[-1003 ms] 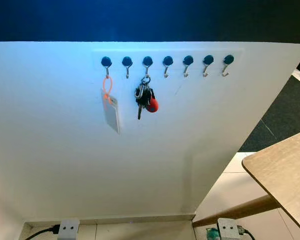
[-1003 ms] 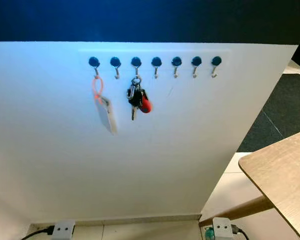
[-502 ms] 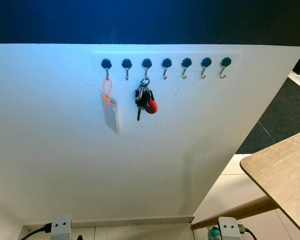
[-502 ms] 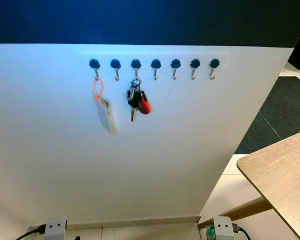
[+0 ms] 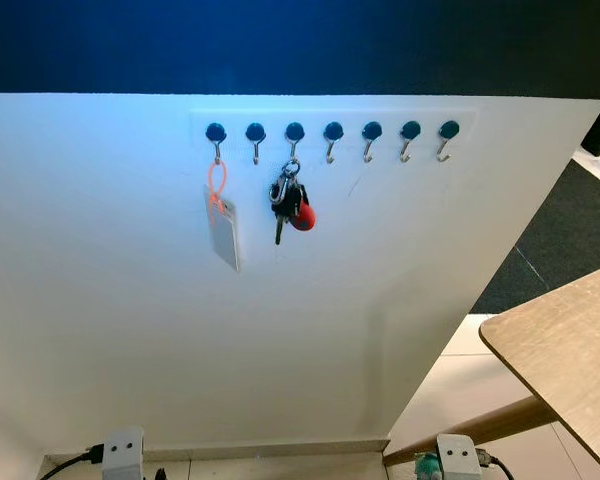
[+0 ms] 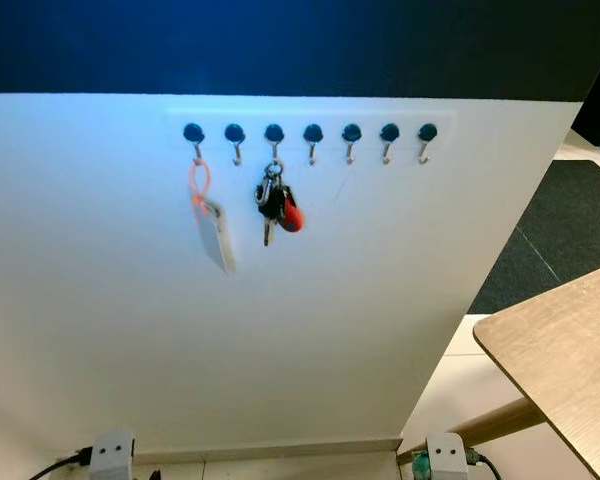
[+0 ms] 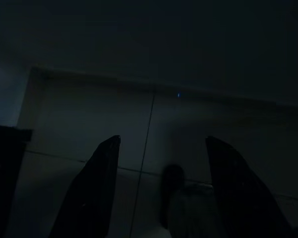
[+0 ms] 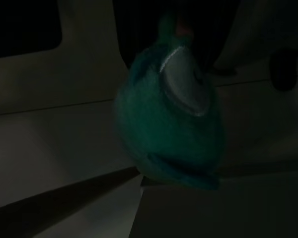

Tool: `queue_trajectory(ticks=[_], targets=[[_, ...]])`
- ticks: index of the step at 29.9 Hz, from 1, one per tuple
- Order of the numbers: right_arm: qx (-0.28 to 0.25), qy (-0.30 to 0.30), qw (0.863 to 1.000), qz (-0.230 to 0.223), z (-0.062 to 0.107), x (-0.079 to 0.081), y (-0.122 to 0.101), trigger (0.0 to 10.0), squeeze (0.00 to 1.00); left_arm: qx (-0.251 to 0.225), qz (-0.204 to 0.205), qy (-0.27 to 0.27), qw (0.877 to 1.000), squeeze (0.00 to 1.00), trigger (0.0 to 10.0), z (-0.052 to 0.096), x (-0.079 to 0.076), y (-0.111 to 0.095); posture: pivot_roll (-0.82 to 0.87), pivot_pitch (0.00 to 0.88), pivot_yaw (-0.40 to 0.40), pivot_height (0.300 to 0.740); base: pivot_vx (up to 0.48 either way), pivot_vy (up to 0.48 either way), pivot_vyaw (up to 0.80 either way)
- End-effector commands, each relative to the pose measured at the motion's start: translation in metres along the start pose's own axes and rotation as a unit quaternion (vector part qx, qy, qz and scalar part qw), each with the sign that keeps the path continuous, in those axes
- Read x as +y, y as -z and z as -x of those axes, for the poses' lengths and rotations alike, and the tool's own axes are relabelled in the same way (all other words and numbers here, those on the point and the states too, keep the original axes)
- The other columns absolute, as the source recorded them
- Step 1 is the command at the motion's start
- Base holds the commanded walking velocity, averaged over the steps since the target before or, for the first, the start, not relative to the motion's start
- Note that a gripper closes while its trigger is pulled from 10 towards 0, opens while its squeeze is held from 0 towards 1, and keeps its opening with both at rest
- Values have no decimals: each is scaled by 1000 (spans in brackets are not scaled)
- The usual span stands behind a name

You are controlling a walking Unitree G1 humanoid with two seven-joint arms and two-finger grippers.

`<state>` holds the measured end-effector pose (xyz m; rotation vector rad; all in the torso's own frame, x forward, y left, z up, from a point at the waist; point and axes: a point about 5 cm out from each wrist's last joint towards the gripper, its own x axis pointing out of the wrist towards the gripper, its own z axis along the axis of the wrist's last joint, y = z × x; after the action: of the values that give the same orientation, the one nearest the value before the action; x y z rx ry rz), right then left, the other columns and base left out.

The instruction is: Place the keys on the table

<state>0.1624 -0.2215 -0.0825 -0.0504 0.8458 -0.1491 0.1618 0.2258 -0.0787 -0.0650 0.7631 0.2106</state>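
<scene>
Keys point(image 5: 290, 205) hang on a hook; left pincer point(image 7: 161, 191) spread wide, holding nothing.

White panel wall point(image 5: 280, 330), dark band above, pale floor tiles point(image 5: 460, 385), dark carpet point(image 5: 560, 235)

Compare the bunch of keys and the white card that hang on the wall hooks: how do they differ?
The bunch of keys is dark metal with a red fob and hangs from a silver clip; the white card is flat, pale and hangs from an orange loop. The keys are on the third hook from the robot's left, the card on the first. The keys form a compact cluster; the card reaches lower. Both hang from the same row of hooks on the white wall.
</scene>
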Motion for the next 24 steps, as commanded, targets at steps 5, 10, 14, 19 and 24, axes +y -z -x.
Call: queue_trajectory(ticks=[5,10,14,19,24], targets=[[12,2,1000,9,1,-4,4,10000,0,16,-10,-1,1000,0,10000,1,-1,6,22,8,-11,740,0,0,0],[8,5,1000,1,1,-4,2,10000,0,14,-15,6,1000,0,10000,1,-2,5,27,21,-6,740,0,0,0],[-7,34,999,-23,1,-14,-1,10000,0,10,-14,-2,1000,0,10000,3,6,6,25,5,14,740,0,0,0],[-22,53,994,-94,1,-28,-6,10000,0,19,-34,2,999,0,10000,5,10,10,26,24,6,740,0,0,0],[-39,52,995,-79,1,-34,-13,10000,0,13,-27,35,999,0,10000,4,3,8,26,25,0,740,0,0,0]])
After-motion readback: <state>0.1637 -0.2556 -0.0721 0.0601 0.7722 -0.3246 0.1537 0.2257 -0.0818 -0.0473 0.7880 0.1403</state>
